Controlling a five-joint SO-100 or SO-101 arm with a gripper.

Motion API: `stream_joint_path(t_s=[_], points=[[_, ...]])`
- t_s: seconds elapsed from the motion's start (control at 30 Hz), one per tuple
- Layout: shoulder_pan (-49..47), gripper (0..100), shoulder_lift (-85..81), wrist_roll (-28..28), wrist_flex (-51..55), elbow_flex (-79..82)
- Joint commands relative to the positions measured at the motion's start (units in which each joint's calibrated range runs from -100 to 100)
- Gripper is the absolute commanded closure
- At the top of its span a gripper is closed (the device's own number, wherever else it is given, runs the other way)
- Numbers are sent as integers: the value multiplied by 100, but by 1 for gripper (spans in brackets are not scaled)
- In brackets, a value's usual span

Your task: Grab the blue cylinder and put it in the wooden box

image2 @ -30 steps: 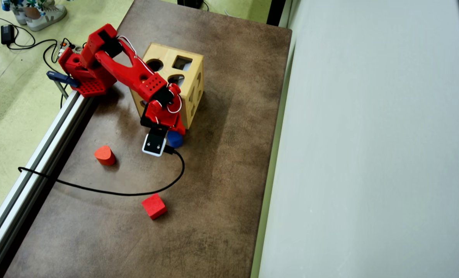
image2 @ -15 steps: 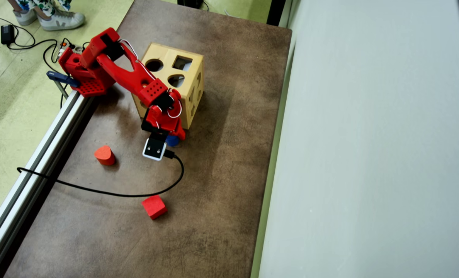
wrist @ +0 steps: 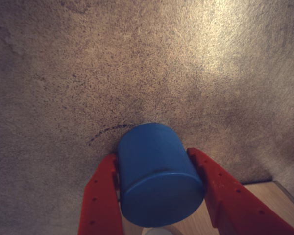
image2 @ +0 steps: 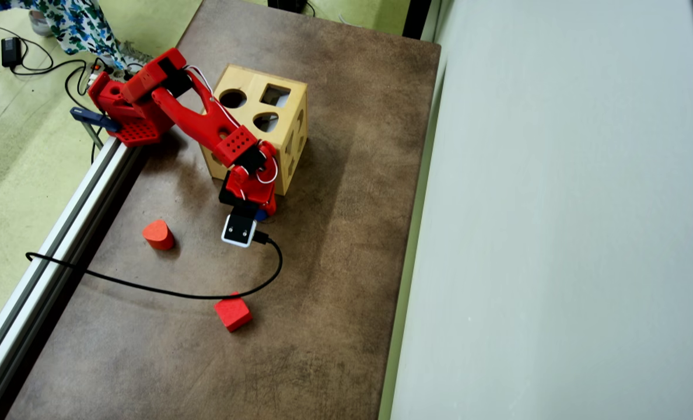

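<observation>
In the wrist view the blue cylinder point(wrist: 157, 176) sits between my two red fingers, one flat round end facing the camera. My gripper point(wrist: 152, 154) is shut on it, both fingers pressed against its sides. A strip of the light wooden box point(wrist: 264, 198) shows at the bottom right, just behind the fingers. In the overhead view the gripper point(image2: 262, 211) points down at the near corner of the wooden box point(image2: 247, 87), which has round and square holes in its top. Only a sliver of the blue cylinder point(image2: 261, 216) shows under the wrist.
A red rounded block point(image2: 158, 234) and a red cube point(image2: 233, 314) lie on the brown table point(image2: 335, 291). A black cable point(image2: 165, 291) loops from the wrist camera across the table. A metal rail point(image2: 55, 256) runs along the left edge; a pale wall point(image2: 556, 233) stands at the right.
</observation>
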Motion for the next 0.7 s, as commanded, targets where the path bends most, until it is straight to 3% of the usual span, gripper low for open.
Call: stream_joint_path(t_s=[0.0, 0.2, 0.67], points=[[-25, 99, -182, -24, 28, -192], [19, 98, -1431, -24, 189, -85], [27, 98, -5626, -29, 2456, -93]])
